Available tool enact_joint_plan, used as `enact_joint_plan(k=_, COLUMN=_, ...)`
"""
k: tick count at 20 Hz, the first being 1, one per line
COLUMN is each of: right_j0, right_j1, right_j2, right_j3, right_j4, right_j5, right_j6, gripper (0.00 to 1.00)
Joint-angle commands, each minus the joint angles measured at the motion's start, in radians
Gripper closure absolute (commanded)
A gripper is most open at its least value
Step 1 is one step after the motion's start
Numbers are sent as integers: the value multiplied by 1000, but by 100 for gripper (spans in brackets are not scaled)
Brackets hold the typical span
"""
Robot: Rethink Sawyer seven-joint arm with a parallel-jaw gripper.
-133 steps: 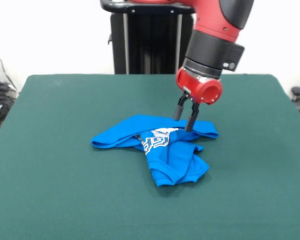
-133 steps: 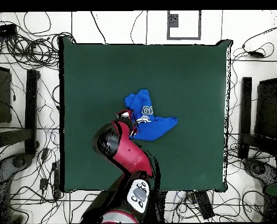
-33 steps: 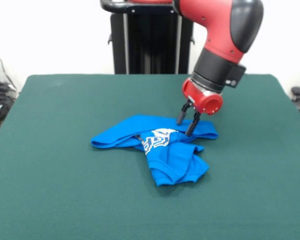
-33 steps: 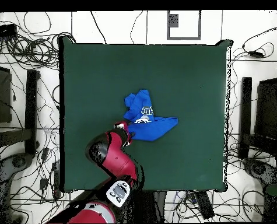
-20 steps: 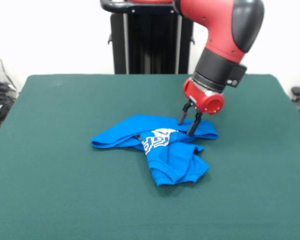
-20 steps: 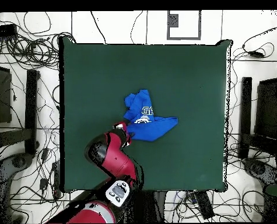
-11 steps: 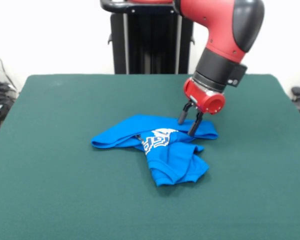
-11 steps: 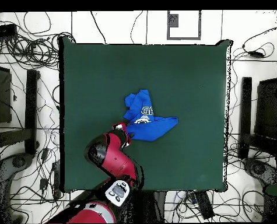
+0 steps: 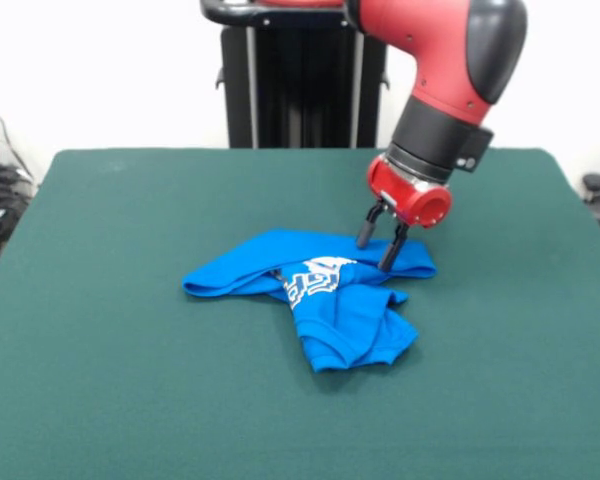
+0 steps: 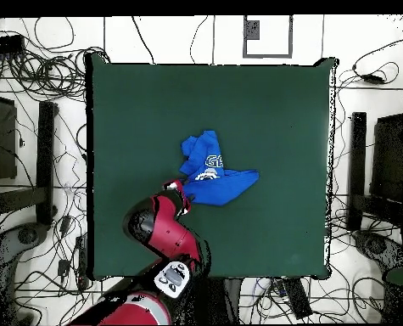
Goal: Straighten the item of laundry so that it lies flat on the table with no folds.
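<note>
- Gripper (image 9: 376, 252): two dark fingers parted with a clear gap, nothing held, tips poised at the far right end of the item of laundry (image 9: 315, 295), just above or barely touching the cloth; contact hard to judge from the front view.
- Directly under the tips: the end of a long blue band of the garment. Best taken by lowering straight down, pinching only the top layer near that end, then closing fully before any pull.
- Just nearer the camera than the gripper: a bunched lobe folded over itself, its rounded hem facing the table's near edge. Worth dragging away from this lobe, not across it, so the fold opens rather than rolls.
- Beside the tips, toward the garment's middle: the white block lettering, creased and only partly readable, a sign of fabric doubled there.
- Farther along, away from the gripper: the band tapering to a blunt tip at the opposite end. Long axis running from the gripper's spot to that tip, roughly parallel to the table's far edge in the front view; the lobe branching off it toward the camera.
- In the overhead view: gripper (image 10: 181, 188) at one end of the garment (image 10: 215, 174).
- All round: open green table (image 9: 130, 400), edges well apart from the cloth, so room for a long, low, slow pull outward.
</note>
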Motion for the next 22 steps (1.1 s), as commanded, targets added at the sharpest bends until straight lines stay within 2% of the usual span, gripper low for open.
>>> enact_joint_plan(k=1, right_j0=-23, right_j1=7, right_j2=161, right_j3=2, right_j4=0, right_j5=-30, right_j6=250, gripper=0)
enact_joint_plan(k=5, right_j0=9, right_j1=-4, right_j2=143, right_j3=1, right_j4=75, right_j5=28, right_j6=266, gripper=0)
enact_joint_plan(k=13, right_j0=13, right_j1=-2, right_j2=154, right_j3=-5, right_j4=77, right_j5=22, right_j6=267, gripper=0)
enact_joint_plan(k=17, right_j0=-28, right_j1=-28, right_j2=196, right_j3=20, right_j4=75, right_j5=6, right_j6=324, gripper=0)
enact_joint_plan(k=22, right_j0=-40, right_j1=-40, right_j2=204, right_j3=26, right_j4=85, right_j5=23, right_j6=320, gripper=0)
